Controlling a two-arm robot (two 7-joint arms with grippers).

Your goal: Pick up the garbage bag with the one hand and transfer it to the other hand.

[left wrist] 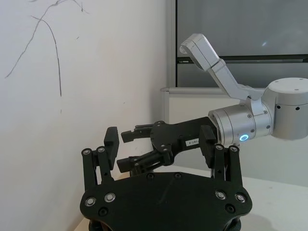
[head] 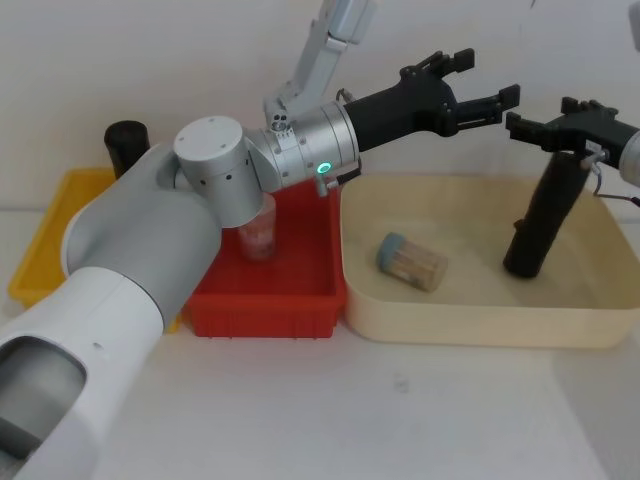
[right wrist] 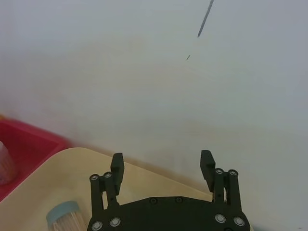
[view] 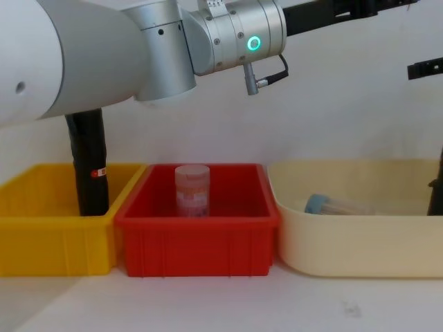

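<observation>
The garbage bag (head: 543, 218), a plain black roll, stands slightly tilted in the beige tub (head: 470, 320); its lower end shows at the chest view's right edge (view: 437, 188). My right gripper (head: 543, 113) hovers at the roll's top, pointing left, open, with nothing between its fingers (right wrist: 162, 166). Whether it touches the roll I cannot tell. My left gripper (head: 485, 78), on the green-ringed arm, reaches right above the tub's back edge, open and empty (left wrist: 160, 139). It faces the right gripper (left wrist: 126, 150) across a small gap.
A jar with a blue lid (head: 410, 262) lies in the beige tub. The red bin (head: 265, 300) holds a clear plastic jar (view: 192, 189). The yellow bin (view: 48, 228) holds a black roll with a red-and-white label (view: 90, 162). White table in front.
</observation>
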